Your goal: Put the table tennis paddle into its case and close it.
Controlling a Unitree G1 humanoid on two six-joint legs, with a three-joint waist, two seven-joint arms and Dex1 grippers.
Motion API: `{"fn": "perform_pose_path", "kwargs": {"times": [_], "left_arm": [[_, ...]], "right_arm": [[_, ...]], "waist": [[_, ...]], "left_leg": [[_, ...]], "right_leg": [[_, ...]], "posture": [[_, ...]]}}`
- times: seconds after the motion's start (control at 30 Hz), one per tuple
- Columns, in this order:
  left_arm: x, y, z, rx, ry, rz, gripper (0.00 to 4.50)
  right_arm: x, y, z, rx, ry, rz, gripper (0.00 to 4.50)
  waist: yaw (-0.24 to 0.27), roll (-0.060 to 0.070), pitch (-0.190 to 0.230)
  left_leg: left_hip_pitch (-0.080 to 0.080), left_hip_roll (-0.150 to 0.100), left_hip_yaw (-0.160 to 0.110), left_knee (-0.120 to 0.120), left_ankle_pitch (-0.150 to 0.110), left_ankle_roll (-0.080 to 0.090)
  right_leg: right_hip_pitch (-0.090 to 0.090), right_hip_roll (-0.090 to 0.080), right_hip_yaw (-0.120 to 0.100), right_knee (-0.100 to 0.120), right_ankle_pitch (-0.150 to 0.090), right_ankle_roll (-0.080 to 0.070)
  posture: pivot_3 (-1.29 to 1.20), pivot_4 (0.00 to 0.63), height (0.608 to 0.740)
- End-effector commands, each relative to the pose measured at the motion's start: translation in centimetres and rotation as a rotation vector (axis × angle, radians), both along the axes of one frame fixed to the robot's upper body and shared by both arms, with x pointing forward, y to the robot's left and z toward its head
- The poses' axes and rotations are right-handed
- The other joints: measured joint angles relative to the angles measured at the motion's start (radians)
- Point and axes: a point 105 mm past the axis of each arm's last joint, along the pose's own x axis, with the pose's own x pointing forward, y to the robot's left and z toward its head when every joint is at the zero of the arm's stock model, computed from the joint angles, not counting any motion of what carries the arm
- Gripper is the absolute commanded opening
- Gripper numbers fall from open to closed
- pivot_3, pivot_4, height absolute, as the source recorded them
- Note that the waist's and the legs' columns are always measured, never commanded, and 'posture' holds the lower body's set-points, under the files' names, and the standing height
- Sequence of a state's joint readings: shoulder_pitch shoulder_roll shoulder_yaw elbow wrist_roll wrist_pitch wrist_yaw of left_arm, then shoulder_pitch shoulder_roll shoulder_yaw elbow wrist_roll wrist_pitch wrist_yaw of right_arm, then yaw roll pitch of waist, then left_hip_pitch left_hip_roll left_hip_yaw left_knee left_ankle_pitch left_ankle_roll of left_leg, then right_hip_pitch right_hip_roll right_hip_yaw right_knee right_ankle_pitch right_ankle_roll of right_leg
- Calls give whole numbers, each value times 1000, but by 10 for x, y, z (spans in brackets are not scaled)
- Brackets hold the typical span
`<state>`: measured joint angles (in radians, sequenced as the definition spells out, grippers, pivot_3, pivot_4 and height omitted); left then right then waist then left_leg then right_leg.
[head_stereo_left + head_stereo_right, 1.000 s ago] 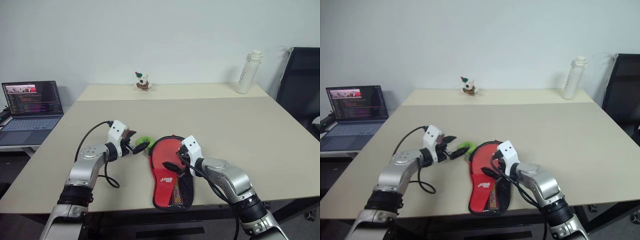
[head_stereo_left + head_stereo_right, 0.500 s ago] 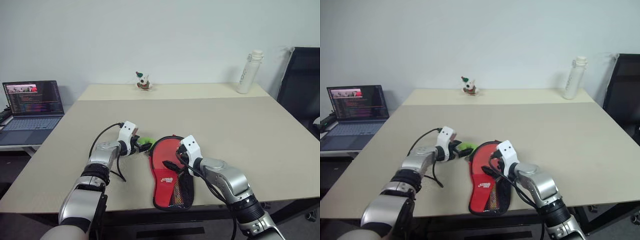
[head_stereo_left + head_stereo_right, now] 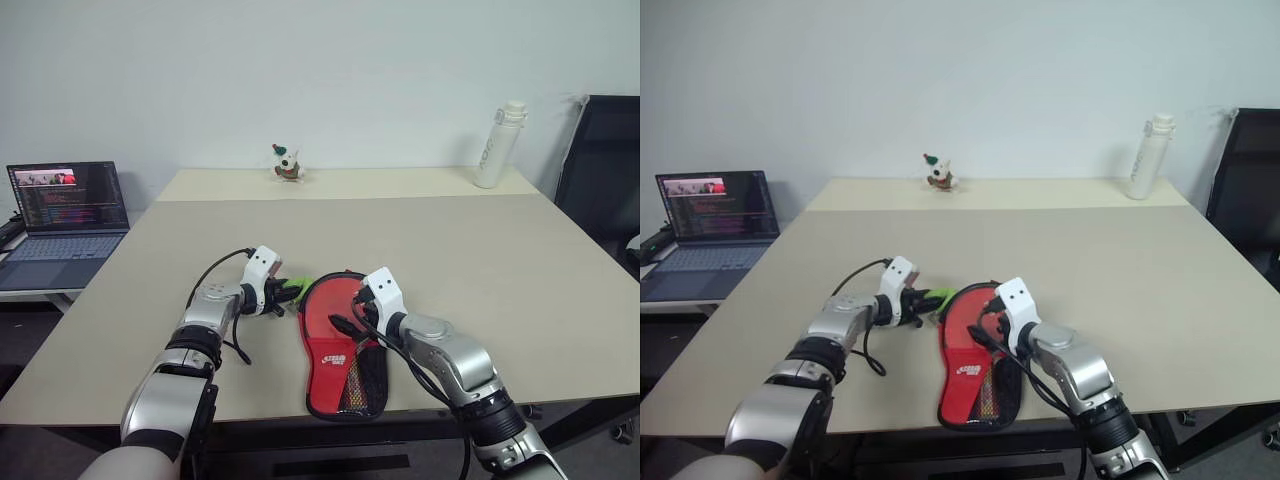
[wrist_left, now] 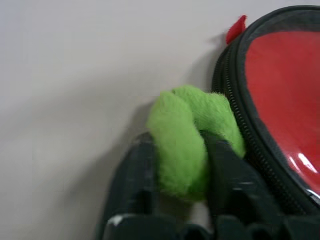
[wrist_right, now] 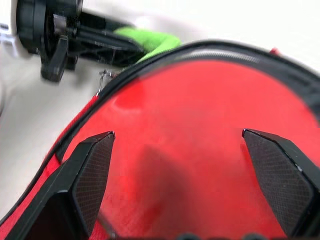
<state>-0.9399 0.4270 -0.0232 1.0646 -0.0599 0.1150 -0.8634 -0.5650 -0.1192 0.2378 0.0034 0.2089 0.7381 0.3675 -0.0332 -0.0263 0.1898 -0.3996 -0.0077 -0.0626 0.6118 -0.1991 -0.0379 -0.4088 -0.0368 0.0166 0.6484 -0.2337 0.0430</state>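
Note:
The case [image 3: 343, 375] lies flat near the table's front edge, red with a white logo and a mesh pocket, rimmed by a black zip [image 4: 240, 125]. Inside that rim at the round far end shows a smooth red face [image 5: 200, 130], apparently the table tennis paddle's rubber; its handle is hidden. A fuzzy green tag [image 4: 185, 140] sits at the case's left rim. My left gripper [image 3: 292, 291] is shut on this tag. My right gripper [image 5: 195, 170] hovers open just above the red face, its fingers [image 5: 90, 170] spread wide.
An open laptop [image 3: 65, 215] stands on a side table at the left. At the table's far edge are a small toy figure [image 3: 286, 163] and a white bottle [image 3: 497, 145]. A black chair [image 3: 600, 170] stands at the right.
My left gripper has sunk to the table, moved in on the green tag and shut on it. The right gripper stays open over the case.

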Motion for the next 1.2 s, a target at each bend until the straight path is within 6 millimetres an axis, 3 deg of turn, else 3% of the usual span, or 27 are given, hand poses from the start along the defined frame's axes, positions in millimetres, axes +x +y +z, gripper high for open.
{"fn": "perform_pose_path", "kwargs": {"times": [0.03,0.27,0.47,0.7,0.87,1.2], "left_arm": [[-5,4,-14,4,34,23,52],[-5,1,-14,-16,32,31,4],[-3,0,-12,-30,19,51,4],[18,5,29,-59,-110,179,4],[33,8,46,-9,-192,286,4],[46,-41,57,120,-274,227,4]], "right_arm": [[-1,12,17,28,-82,48,4500],[-10,27,1,-6,-64,102,4500],[-11,27,-39,-87,58,79,4500],[-14,21,-53,-118,100,55,4500],[-15,21,-56,-121,111,46,4500],[-19,19,-67,-135,157,39,4500]], "waist": [[-2,0,0],[-1,0,0],[0,-1,-4],[0,-6,-9],[1,-7,-10],[1,-8,-11]], "left_leg": [[0,0,0,0,0,0],[1,0,0,0,0,0],[2,0,-1,1,0,0],[3,0,-2,1,0,0],[3,0,-3,1,0,0],[3,0,-2,1,0,0]], "right_leg": [[0,0,0,0,0,0],[0,1,0,1,0,0],[2,1,0,1,0,0],[3,1,-1,1,0,0],[3,1,-1,1,0,0],[3,1,-1,1,0,0]], "posture": [[0,150,740],[0,150,740],[0,150,740],[0,150,740],[0,150,740],[0,150,740]]}}
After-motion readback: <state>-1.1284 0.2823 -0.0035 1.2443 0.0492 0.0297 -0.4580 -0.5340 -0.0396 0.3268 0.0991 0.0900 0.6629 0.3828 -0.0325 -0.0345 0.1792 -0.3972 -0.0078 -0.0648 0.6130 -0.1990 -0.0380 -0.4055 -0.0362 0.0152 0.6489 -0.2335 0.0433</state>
